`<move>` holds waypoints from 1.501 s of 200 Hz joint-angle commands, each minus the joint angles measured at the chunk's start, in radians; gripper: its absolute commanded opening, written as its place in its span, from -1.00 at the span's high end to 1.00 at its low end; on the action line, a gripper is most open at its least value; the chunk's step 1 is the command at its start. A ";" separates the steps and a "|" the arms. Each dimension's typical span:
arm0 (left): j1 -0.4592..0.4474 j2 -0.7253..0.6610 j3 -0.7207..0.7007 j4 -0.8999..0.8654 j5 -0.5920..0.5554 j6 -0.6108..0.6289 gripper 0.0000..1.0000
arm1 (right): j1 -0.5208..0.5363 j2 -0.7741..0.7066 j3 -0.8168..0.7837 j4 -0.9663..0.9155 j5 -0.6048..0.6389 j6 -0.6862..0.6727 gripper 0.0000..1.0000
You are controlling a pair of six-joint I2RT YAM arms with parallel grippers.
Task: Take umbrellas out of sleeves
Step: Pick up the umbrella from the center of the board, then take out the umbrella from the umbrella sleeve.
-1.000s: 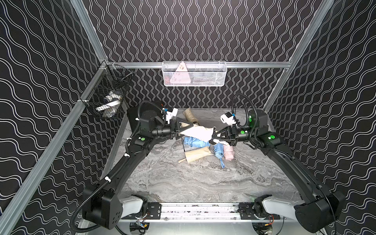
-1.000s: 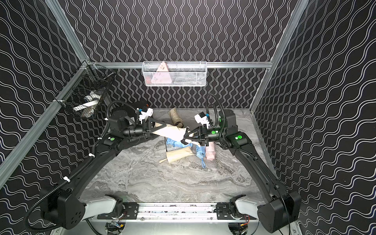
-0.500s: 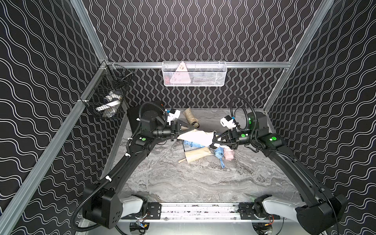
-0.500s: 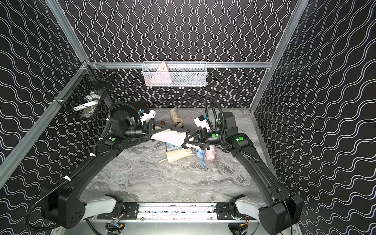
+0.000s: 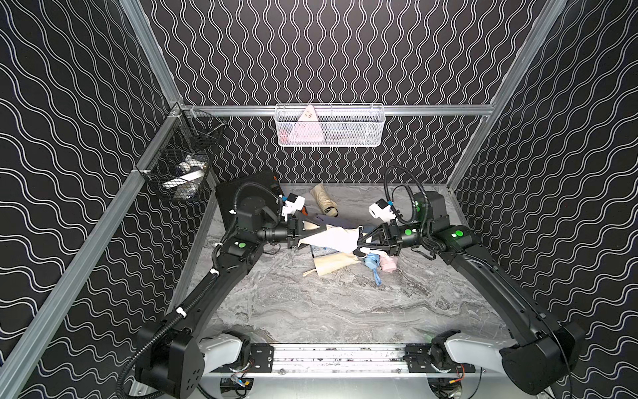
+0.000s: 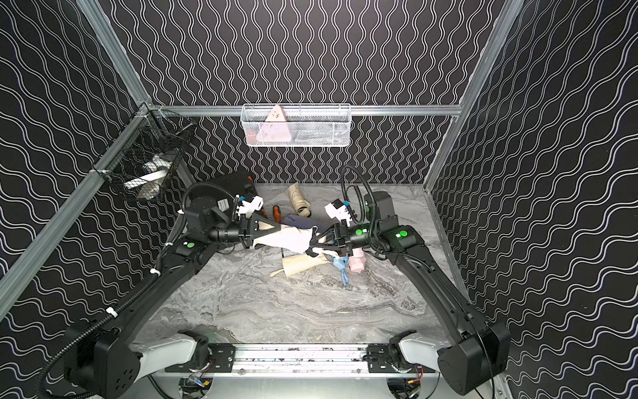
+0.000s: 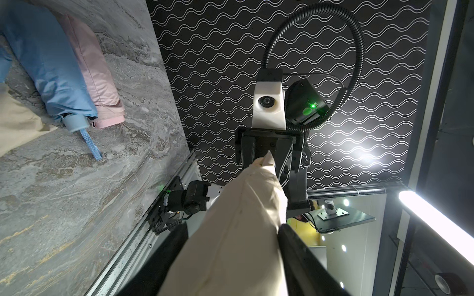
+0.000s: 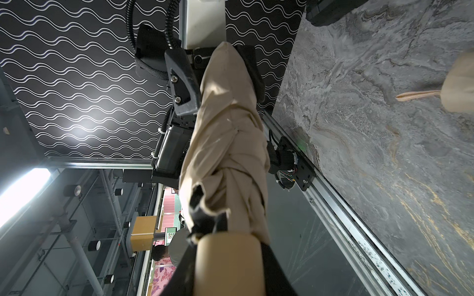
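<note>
Cream sleeve (image 5: 333,238) lower, left jaws tighter, right jaws on umbrella (image 8: 225,153)

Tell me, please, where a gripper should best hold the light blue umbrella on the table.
Probably grip the light blue umbrella by its stubby handle, coming from the table's front: the handle sticks out bare there, while the pink one lies against its body.

Cream umbrella (image 5: 336,238) suspended level above blue umbrella (image 7: 51,77) and pink umbrella (image 7: 96,77).
</note>
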 commanded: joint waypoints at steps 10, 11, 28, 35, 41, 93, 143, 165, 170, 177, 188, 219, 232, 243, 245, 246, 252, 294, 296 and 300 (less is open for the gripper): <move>0.007 0.004 -0.011 0.083 0.034 -0.029 -0.03 | 0.003 0.014 0.008 -0.005 0.008 -0.029 0.69; 0.007 0.005 -0.012 0.086 0.034 -0.032 -0.03 | 0.004 0.015 0.008 -0.005 0.008 -0.030 0.69; 0.007 0.014 -0.027 0.153 0.035 -0.080 0.05 | 0.005 0.022 0.015 -0.017 0.014 -0.041 0.66; 0.007 0.017 -0.031 0.173 0.035 -0.096 0.09 | 0.005 0.024 0.018 -0.023 0.016 -0.047 0.63; 0.007 0.020 -0.030 0.179 0.034 -0.100 0.16 | 0.005 0.027 0.022 -0.027 0.018 -0.052 0.61; 0.012 0.050 -0.027 0.156 0.020 -0.094 0.84 | -0.002 0.045 0.053 -0.032 0.037 -0.047 -0.06; 0.037 0.080 -0.050 0.290 -0.009 -0.198 0.92 | -0.037 0.021 0.052 -0.049 0.084 -0.039 -0.44; 0.039 0.094 -0.044 0.339 -0.036 -0.239 0.92 | -0.059 0.002 0.043 -0.053 0.098 -0.029 -0.45; 0.039 0.097 -0.045 0.357 -0.043 -0.250 0.92 | -0.062 -0.005 0.033 -0.036 0.097 -0.012 -0.44; 0.039 0.103 -0.048 0.383 -0.057 -0.270 0.92 | -0.066 -0.014 0.014 0.000 0.096 0.014 -0.42; 0.039 0.112 -0.055 0.442 -0.071 -0.310 0.92 | -0.066 -0.027 -0.019 0.077 0.090 0.073 -0.40; 0.037 0.138 -0.094 0.644 -0.096 -0.445 0.92 | -0.067 -0.024 -0.095 0.274 0.076 0.199 -0.38; 0.036 0.151 -0.106 0.752 -0.105 -0.518 0.91 | -0.066 -0.010 -0.081 0.255 0.081 0.180 -0.39; 0.032 0.159 -0.101 0.781 -0.100 -0.535 0.91 | -0.066 0.000 -0.072 0.244 0.077 0.170 -0.40; 0.031 0.158 -0.100 0.780 -0.099 -0.535 0.91 | -0.066 0.001 -0.072 0.245 0.077 0.171 -0.40; 0.030 0.158 -0.099 0.779 -0.098 -0.535 0.91 | -0.066 0.002 -0.071 0.248 0.077 0.172 -0.40; 0.027 0.158 -0.096 0.771 -0.096 -0.530 0.91 | -0.065 0.006 -0.072 0.255 0.074 0.175 -0.40; 0.013 0.165 -0.082 0.756 -0.081 -0.517 0.91 | -0.060 0.038 -0.014 0.296 0.082 0.190 -0.30; 0.013 0.164 -0.082 0.755 -0.080 -0.516 0.91 | -0.060 0.039 -0.012 0.297 0.082 0.192 -0.29; 0.011 0.165 -0.081 0.752 -0.079 -0.514 0.91 | -0.060 0.041 -0.009 0.302 0.081 0.195 -0.29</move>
